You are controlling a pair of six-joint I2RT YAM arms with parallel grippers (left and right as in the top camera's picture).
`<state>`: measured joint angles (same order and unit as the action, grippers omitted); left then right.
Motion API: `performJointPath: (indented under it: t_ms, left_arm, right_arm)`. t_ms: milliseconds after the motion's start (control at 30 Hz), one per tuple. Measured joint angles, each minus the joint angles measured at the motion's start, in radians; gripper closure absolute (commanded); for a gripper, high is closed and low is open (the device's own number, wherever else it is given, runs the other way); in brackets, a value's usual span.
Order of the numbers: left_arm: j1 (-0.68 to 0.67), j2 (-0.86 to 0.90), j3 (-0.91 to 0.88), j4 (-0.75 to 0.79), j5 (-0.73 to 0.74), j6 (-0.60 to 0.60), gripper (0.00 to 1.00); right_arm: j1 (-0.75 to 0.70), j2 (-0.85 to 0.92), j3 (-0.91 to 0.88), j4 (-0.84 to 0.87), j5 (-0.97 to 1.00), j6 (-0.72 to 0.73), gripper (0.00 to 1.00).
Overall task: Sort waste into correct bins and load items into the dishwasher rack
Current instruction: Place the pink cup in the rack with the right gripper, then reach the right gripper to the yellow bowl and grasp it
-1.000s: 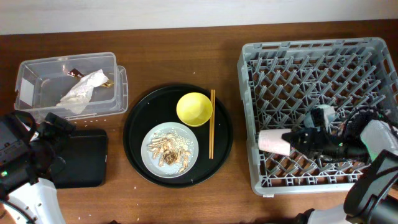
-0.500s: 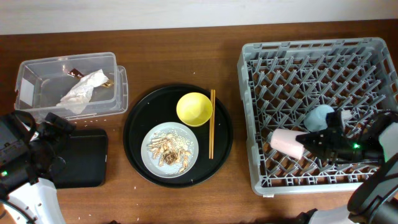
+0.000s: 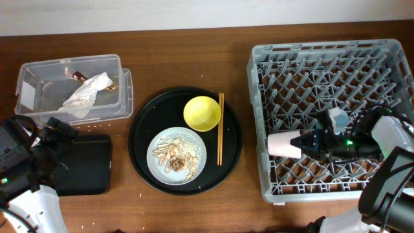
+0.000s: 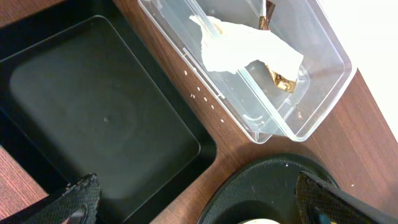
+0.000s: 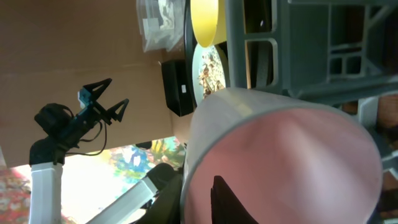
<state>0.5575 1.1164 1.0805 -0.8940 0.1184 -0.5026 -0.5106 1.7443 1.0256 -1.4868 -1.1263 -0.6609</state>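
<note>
Lying on its side across the upright pegs, the small pink cup (image 3: 282,145) rests in the grey lattice dishwasher rack (image 3: 323,46), near the wall that faces the round black tray (image 3: 142,129); its wall is smooth, pale and rounded. The right gripper (image 3: 305,141) is opening at the cup's rim — the wrist view shows one dark finger (image 5: 221,194) inside the mouth. A light-blue cup (image 3: 336,119) sits just beside that gripper.

The left gripper (image 4: 198,199) hangs spread wide, holding nothing, above the shallow black rectangular tray (image 4: 93,124). Next to it, the clear plastic tub (image 3: 39,81) holds a crumpled white napkin (image 3: 84,95) and a foil wrapper (image 3: 78,76). A yellow bowl (image 3: 202,113), wooden chopsticks (image 3: 220,137) and a grey-blue plate (image 3: 154,165) of scraps (image 3: 176,157) lie on the round tray.
</note>
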Motion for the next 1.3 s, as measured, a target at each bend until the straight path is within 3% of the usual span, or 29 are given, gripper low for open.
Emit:
performJointPath:
  t_ms: [100, 200, 333, 467, 533, 567, 600, 633, 700, 733, 767, 800, 900, 933, 1067, 1133, 1267, 1300]
  left_arm:
    - [0.000, 0.000, 0.000, 0.000, 0.000, 0.000, 0.01]
    - [0.000, 0.000, 0.000, 0.000, 0.000, 0.000, 0.01]
    - [0.000, 0.000, 0.000, 0.000, 0.000, 0.000, 0.01]
    - [0.000, 0.000, 0.000, 0.000, 0.000, 0.000, 0.01]
    - [0.000, 0.000, 0.000, 0.000, 0.000, 0.000, 0.01]
    - [0.000, 0.000, 0.000, 0.001, 0.000, 0.000, 0.01]
    - [0.000, 0.000, 0.000, -0.001, 0.000, 0.000, 0.01]
    - [0.000, 0.000, 0.000, -0.002, 0.000, 0.000, 0.01]
    - [0.000, 0.000, 0.000, 0.002, 0.000, 0.000, 0.01]
    - [0.000, 0.000, 0.000, -0.001, 0.000, 0.000, 0.01]
    - [0.000, 0.000, -0.001, -0.002, 0.000, 0.000, 0.01]
    - [0.000, 0.001, -0.002, -0.001, 0.000, 0.000, 0.01]
    - [0.000, 0.000, -0.002, 0.002, -0.001, 0.000, 0.01]
    - [0.000, 0.000, -0.003, 0.000, 0.000, 0.000, 0.01]
    - [0.000, 0.000, -0.003, 0.000, 0.000, 0.000, 0.01]
    - [0.000, 0.000, -0.003, 0.000, 0.000, 0.000, 0.01]
    - [0.000, 0.000, -0.002, 0.000, 0.000, 0.000, 0.01]
    - [0.000, 0.000, -0.002, 0.000, 0.000, 0.000, 0.01]
  right_arm:
    - [0.000, -0.043, 0.042, 0.122, 0.089, 0.247, 0.81]
    - [0.000, -0.170, 0.103, 0.138, 0.364, 0.509, 0.76]
    - [0.000, -0.240, 0.153, 0.039, 0.726, 0.663, 0.76]
    - [0.006, -0.433, 0.329, -0.047, 0.769, 0.688, 0.76]
    - [0.116, -0.523, 0.333, -0.036, 0.696, 0.688, 0.71]
    - [0.266, -0.561, 0.335, 0.018, 0.636, 0.698, 0.64]
    - [0.424, -0.569, 0.340, 0.105, 0.610, 0.739, 0.49]
    - [0.533, -0.563, 0.343, 0.183, 0.601, 0.766, 0.48]
    - [0.832, -0.434, 0.416, 0.275, 0.669, 0.850, 0.48]
    - [0.912, -0.341, 0.483, 0.297, 0.678, 0.870, 0.48]
    - [1.003, -0.175, 0.636, 0.259, 0.715, 0.887, 0.43]
    - [1.090, 0.069, 0.918, 0.133, 0.789, 0.898, 0.41]
    - [1.152, 0.401, 1.233, 0.193, 0.899, 0.907, 0.41]
    - [1.155, 0.495, 1.262, 0.293, 0.935, 0.952, 0.41]
    - [1.158, 0.684, 1.262, 0.378, 1.028, 1.022, 0.53]
    - [1.169, 0.711, 1.262, 0.380, 1.094, 1.041, 0.60]
    - [1.217, 0.754, 1.262, 0.375, 1.162, 1.109, 0.60]
    - [1.231, 0.769, 1.262, 0.369, 1.168, 1.140, 0.64]
